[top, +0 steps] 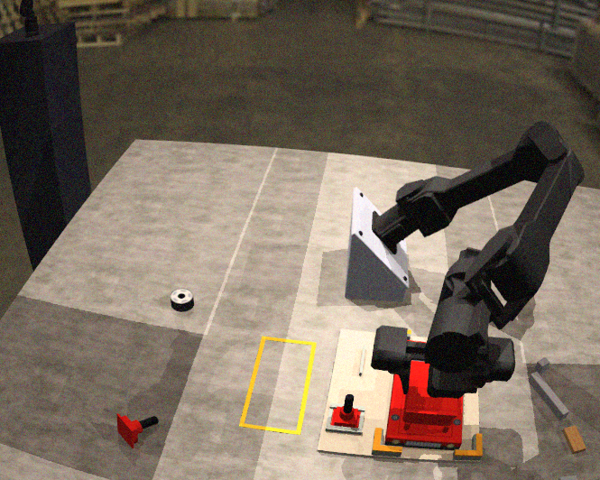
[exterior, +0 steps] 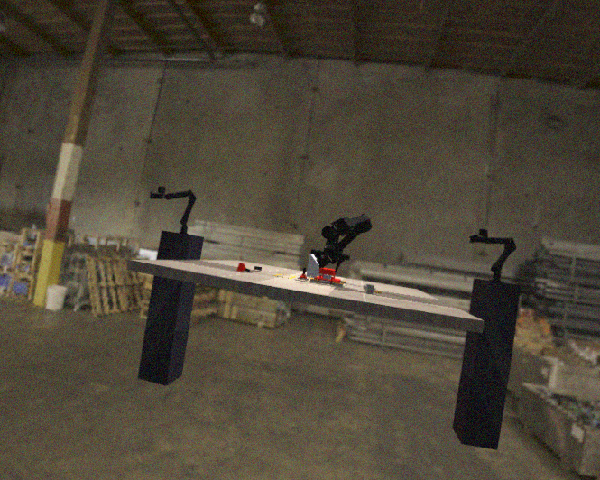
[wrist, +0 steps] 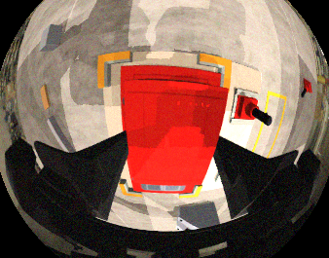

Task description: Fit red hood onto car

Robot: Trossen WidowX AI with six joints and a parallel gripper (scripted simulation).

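The red hood (top: pixel 433 406) (wrist: pixel 172 123) is between my fingers, over the deck of the red chassis (top: pixel 423 437) (wrist: pixel 163 71). My gripper (wrist: pixel 172 137) is shut on the hood's two sides. The chassis lies in the jig, whose orange corner brackets (top: pixel 386 448) (wrist: pixel 103 71) stand on a cream board (top: pixel 350 444). Hood and chassis look roughly lined up in the wrist view. The engine block, the pegs and the corner holes are hidden under the hood and gripper, so I cannot tell whether the hood sits flat on the deck.
A red part with a black handle (top: pixel 347 413) (wrist: pixel 246 107) stands left of the chassis; another (top: pixel 128 429) lies far left. A wedge (top: pixel 374 280) stands behind. A grey bar (top: pixel 549 393) and orange block (top: pixel 574 438) lie right. A ring (top: pixel 182 300) lies left.
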